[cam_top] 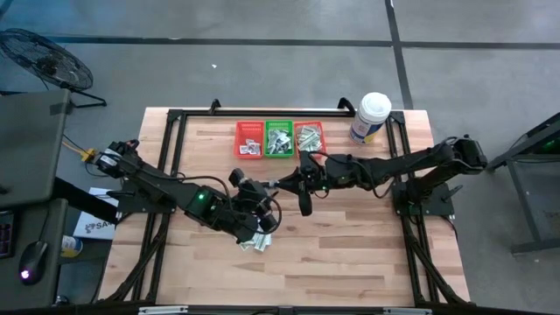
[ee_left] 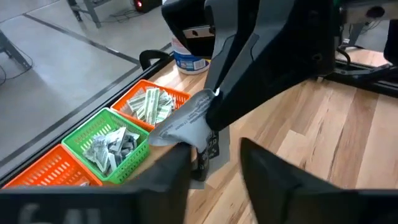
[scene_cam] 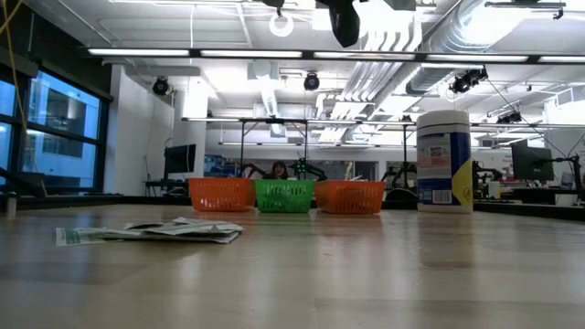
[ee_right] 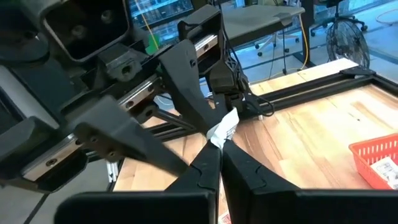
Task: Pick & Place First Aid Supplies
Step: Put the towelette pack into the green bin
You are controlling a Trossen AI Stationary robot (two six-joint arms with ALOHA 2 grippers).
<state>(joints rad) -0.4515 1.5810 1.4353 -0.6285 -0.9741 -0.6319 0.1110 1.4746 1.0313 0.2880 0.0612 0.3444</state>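
Observation:
A small white paper packet (ee_left: 183, 121) is up in the air over the table's middle, between my two grippers, which meet there. My right gripper (ee_right: 217, 152) comes from the table's right and is shut on the packet (ee_right: 224, 127). My left gripper (ee_left: 214, 162) comes from the left and is open, with one finger on each side of the packet's free end. In the high view the two grippers face each other, left (cam_top: 267, 185) and right (cam_top: 283, 182). More packets lie in a flat pile (cam_top: 255, 241) on the table below them. My right gripper pinches one end of the packet (ee_right: 217, 140) between its two fingertips. The fingers come about level from the table's right side. The packet is lifted clear and sticks out past the fingertips toward my left gripper. Whether my left gripper's finger (ee_left: 177, 165) touches the packet's free end, I cannot tell.
Three small mesh baskets stand in a row at the table's far edge: red (cam_top: 249, 138), green (cam_top: 279, 138) and red (cam_top: 309, 136), each with packets inside. A white tub with a blue label (cam_top: 369, 116) stands at the far right. A black frame (cam_top: 171, 140) runs round the table.

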